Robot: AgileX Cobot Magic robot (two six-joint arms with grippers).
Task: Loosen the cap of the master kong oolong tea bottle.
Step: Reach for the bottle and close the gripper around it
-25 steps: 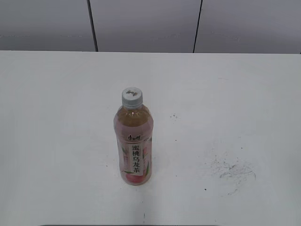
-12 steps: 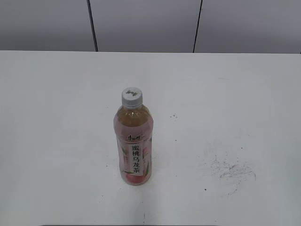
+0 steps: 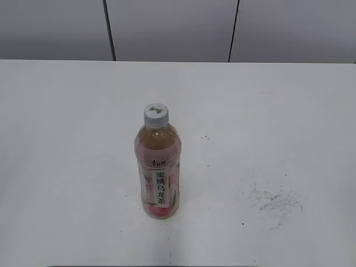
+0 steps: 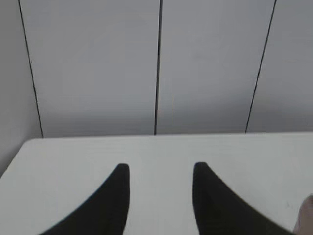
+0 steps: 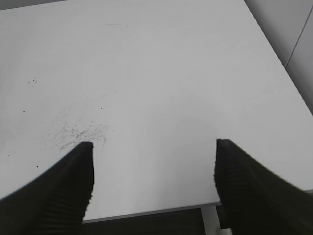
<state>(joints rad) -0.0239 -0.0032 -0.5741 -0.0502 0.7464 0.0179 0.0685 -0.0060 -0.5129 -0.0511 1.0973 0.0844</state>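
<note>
The master kong oolong tea bottle [image 3: 158, 172] stands upright near the middle of the white table [image 3: 278, 111], with pale amber tea and a pink-white label. Its light-grey cap [image 3: 156, 114] sits on top. No gripper shows in the exterior view. In the left wrist view my left gripper [image 4: 160, 169] is open and empty at the table's near left side; a blurred pink edge at the right border [image 4: 307, 215] may be the bottle. In the right wrist view my right gripper [image 5: 152, 147] is open wide and empty over the table's front right edge.
Dark scuff marks [image 3: 275, 201] lie on the table right of the bottle and also show in the right wrist view [image 5: 73, 134]. A grey panelled wall [image 3: 172, 28] stands behind the table. The table's front edge [image 5: 156, 209] lies under the right gripper.
</note>
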